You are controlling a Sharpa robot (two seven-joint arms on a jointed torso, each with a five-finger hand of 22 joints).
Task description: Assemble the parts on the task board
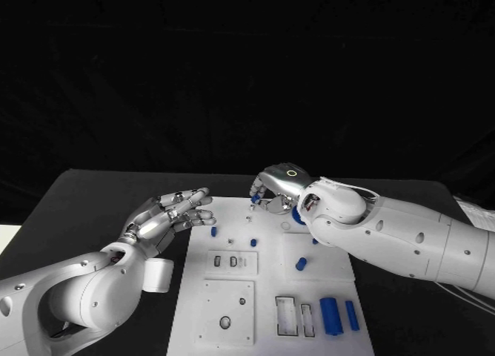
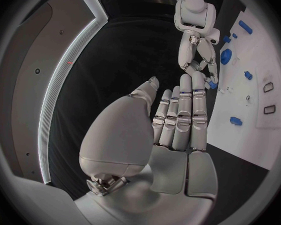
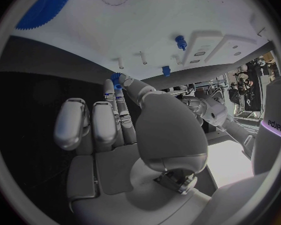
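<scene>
The white task board [image 1: 271, 252] lies in the middle of the black table. My right hand [image 1: 278, 187] hovers over its far edge and pinches a small blue part [image 1: 256, 199] between thumb and fingertips; the right wrist view shows that part [image 3: 117, 80] at the fingertips. My left hand [image 1: 170, 215] is at the board's far left corner, fingers stretched out, holding nothing. Small blue parts [image 1: 213, 231] [image 1: 253, 242] [image 1: 302, 262] sit on the board. A blue gear [image 1: 297, 215] lies partly under my right arm. Two blue cylinders [image 1: 330, 315] [image 1: 351, 315] lie near the front right.
Rectangular recesses [image 1: 295, 315] and a square plate with a hole [image 1: 226, 302] occupy the board's near half. A pale object [image 1: 484, 215] sits at the table's right edge and a white surface [image 1: 0, 241] at the left edge. Black tabletop surrounds the board.
</scene>
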